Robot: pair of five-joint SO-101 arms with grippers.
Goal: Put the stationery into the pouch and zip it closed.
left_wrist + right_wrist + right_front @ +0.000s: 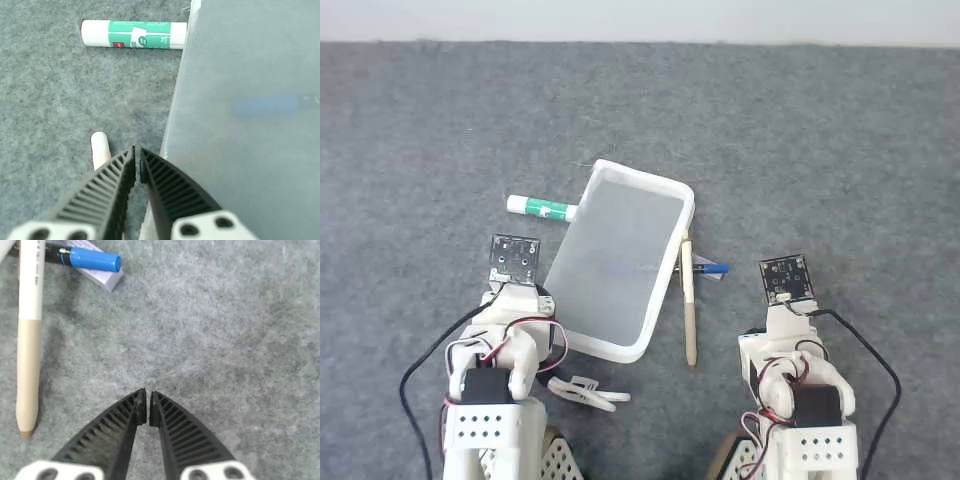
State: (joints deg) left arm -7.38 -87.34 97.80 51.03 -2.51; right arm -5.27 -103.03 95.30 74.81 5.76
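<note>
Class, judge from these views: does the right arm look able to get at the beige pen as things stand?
Probably yes. The beige pen lies on bare mat near the right claw, its near end free of the blue-capped marker. The claw is shut, so it must open first.

The pouch is frosted white, the glue stick green-and-white.

Open desk lies ahead of the right pincer, with the pen and marker between it and the pouch; the left pincer sits at the pouch's edge, the glue stick ahead of it and a clip beside its arm.
</note>
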